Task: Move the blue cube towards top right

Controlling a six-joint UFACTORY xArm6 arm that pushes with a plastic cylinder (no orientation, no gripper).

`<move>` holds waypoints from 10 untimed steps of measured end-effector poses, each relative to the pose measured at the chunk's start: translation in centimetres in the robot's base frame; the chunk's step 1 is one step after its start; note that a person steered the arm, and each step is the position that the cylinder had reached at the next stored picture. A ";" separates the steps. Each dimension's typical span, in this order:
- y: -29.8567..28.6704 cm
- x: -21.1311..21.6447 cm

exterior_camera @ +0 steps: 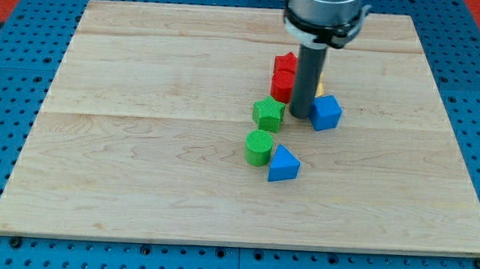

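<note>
Right now my tip [299, 114] sits on the table [139, 170] just at the nine o'clock side of the blue cube [326, 113], touching it or very nearly so; the rod hides the exact contact. I carry no claw at all, only this rod, so nothing is clenched or released, and the cube is merely nudged, never held.

The blue cube lies a little to the three o'clock side of the table's middle, at the edge of a cluster. At my tip's nine o'clock is a green block [268, 113], star-like in outline; at eleven o'clock are red blocks [283, 77], and a sliver of yellow block [320, 88] peeks out behind the rod at twelve. Further toward six o'clock rest a green cylinder [258, 147] and a blue triangular block [284, 164], touching each other.

To do this push well, I judge I should come round lower first, to the cube's seven or eight o'clock corner, then drive toward one or two o'clock through its centre. Pushing off-centre would likely spin it aside. The yellow block sits close to the cube's path, so I would keep the line shallow at first.
</note>
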State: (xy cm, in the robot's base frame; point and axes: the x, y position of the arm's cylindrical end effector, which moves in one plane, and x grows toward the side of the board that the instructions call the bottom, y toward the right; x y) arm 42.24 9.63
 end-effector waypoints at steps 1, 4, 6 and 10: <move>4.0 0.4; 6.2 2.0; 9.3 -2.6; 5.7 -6.0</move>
State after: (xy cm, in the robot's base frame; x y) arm 36.23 15.34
